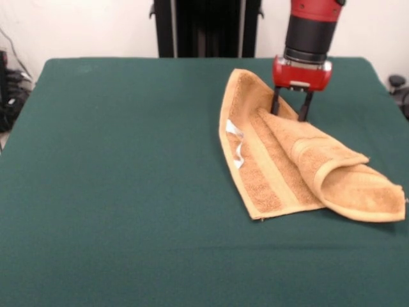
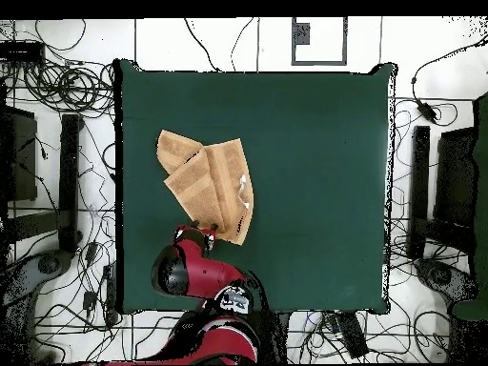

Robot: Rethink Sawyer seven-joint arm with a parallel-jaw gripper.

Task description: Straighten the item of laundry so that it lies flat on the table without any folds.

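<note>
The tan terry towel (image 1: pixel 281 166) lies crumpled on the right part of the green table (image 1: pixel 128 192). Its right side is folded over itself into a loose roll, and its white care tag (image 1: pixel 235 144) shows on the left part. My gripper (image 1: pixel 290 107) stands at the towel's far edge with its fingers apart, tips down at the cloth, holding nothing that I can see. In the overhead view the towel (image 2: pixel 210 181) lies at the left of the table (image 2: pixel 315 172), and the gripper (image 2: pixel 203 229) is at the towel's lower edge.
The towel's folded end lies close to the table's right edge in the front view. The black pedestal (image 1: pixel 204 25) stands behind the table. Cables (image 2: pixel 57 76) and black stands (image 2: pixel 69 181) lie on the floor around the table.
</note>
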